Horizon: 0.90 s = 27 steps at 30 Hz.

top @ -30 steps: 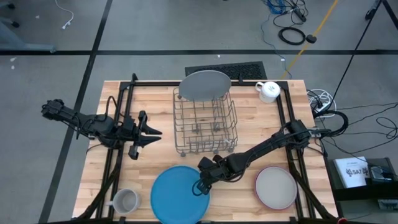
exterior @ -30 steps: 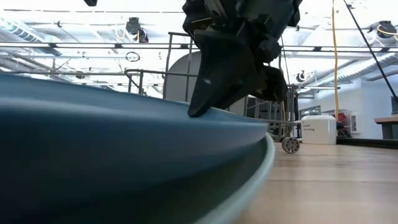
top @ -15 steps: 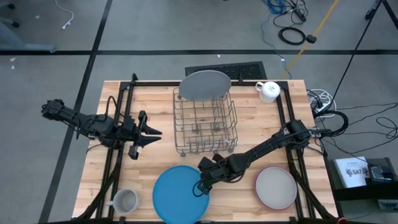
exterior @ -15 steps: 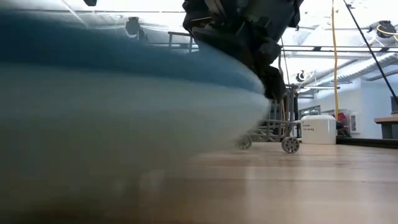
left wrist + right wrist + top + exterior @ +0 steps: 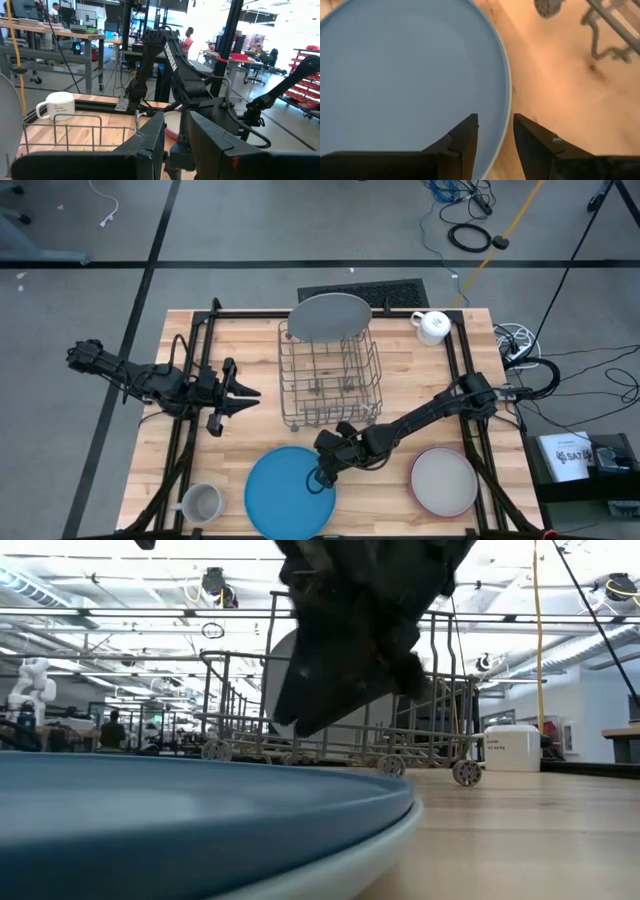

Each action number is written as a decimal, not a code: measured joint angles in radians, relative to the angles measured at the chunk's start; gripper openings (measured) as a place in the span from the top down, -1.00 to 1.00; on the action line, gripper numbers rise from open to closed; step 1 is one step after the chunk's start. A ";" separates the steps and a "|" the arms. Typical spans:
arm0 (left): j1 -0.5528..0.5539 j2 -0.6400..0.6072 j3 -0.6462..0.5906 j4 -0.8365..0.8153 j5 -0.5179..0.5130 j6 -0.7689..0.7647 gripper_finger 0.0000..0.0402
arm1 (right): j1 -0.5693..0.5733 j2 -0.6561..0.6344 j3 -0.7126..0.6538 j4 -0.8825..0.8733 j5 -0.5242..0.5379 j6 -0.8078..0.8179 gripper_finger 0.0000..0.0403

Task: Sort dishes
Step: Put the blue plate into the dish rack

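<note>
Right gripper: note jaws parted over light blue plate rim, no grip. Left gripper idle beside rack, jaws w/ narrow gap.

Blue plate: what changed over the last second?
The right gripper let go of the large round blue plate: its raised edge dropped flat onto the paler plate beneath it, and the gripper now stands open just above the rim. Unchanged: left gripper, wire dish rack holding the grey plate.

Dark jointed arms (white lettering)
</note>
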 joint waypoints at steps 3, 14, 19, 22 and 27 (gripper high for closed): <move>0.000 0.000 0.000 0.000 0.000 0.000 0.57 | -0.014 0.006 0.000 0.021 0.011 -0.036 0.40; 0.000 0.000 0.000 0.000 0.000 0.000 0.57 | -0.035 0.019 0.000 0.025 -0.053 -0.098 0.40; 0.000 0.000 0.000 0.000 0.000 0.000 0.57 | -0.037 0.035 0.000 0.030 -0.111 -0.097 0.36; 0.000 0.000 0.000 0.000 0.000 0.000 0.57 | -0.037 0.049 0.001 0.042 -0.119 -0.091 0.26; -0.001 0.000 0.000 0.000 0.000 0.000 0.57 | -0.037 0.060 0.000 0.042 -0.101 -0.072 0.10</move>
